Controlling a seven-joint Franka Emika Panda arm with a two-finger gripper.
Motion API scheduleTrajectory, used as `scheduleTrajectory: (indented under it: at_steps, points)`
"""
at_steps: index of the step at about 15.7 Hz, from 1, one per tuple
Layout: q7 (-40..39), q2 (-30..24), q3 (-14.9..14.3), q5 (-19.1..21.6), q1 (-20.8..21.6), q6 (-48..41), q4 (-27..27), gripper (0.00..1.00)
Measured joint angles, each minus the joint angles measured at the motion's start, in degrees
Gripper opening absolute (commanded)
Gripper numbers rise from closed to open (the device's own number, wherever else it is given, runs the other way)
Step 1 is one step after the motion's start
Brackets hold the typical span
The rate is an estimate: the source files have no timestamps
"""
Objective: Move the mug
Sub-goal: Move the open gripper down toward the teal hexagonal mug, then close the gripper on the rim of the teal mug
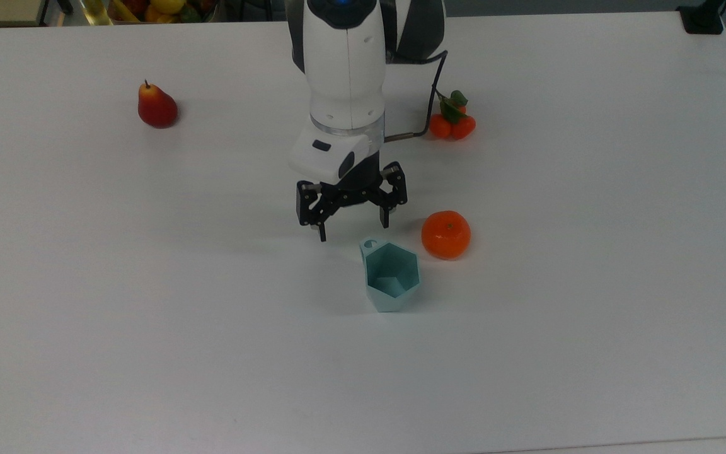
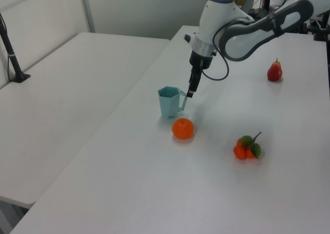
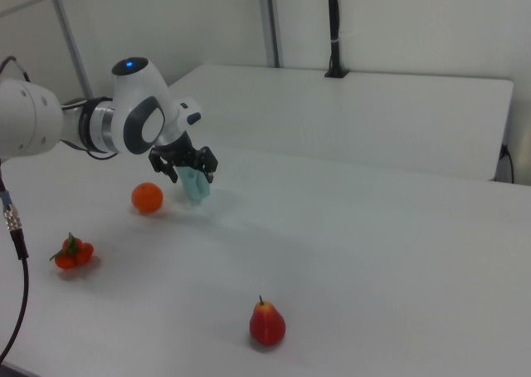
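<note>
My pincer (image 1: 352,227) hangs wide open and empty just beside the mug's (image 1: 392,277) handle. The mug stands upright on the counter (image 1: 149,315), next to an orange (image 1: 445,234).

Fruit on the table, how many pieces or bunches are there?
3: a red pear at the top view's left, an orange beside the mug, and a small orange cluster farther back.

From my remote station, the top view looks steeply down on the white table (image 1: 149,315), while the left view and right view look across it from opposite sides, all sharing the mug (image 1: 391,277) (image 2: 168,101) (image 3: 197,186).
</note>
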Motion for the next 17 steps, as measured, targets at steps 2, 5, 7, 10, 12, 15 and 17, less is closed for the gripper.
scheduleTrajectory:
  at_steps: [2,5,7,10,12,15,17]
  points:
    - [0.0,1.4,0.0,0.0,0.5,2.3,0.2,1.0]
    - [0.0,3.1,0.0,0.0,1.1,4.0,0.4,0.71]
    - [0.0,4.1,0.0,0.0,1.4,4.7,0.6,0.53]
    - [0.0,5.2,0.0,0.0,1.5,7.2,0.6,0.24]
    - [0.1,5.6,0.0,0.0,1.5,8.1,0.7,0.09]
    - [0.4,5.7,0.0,0.0,1.5,8.6,1.1,0.03]
    - [1.5,5.7,0.0,0.0,1.5,8.6,1.2,0.03]
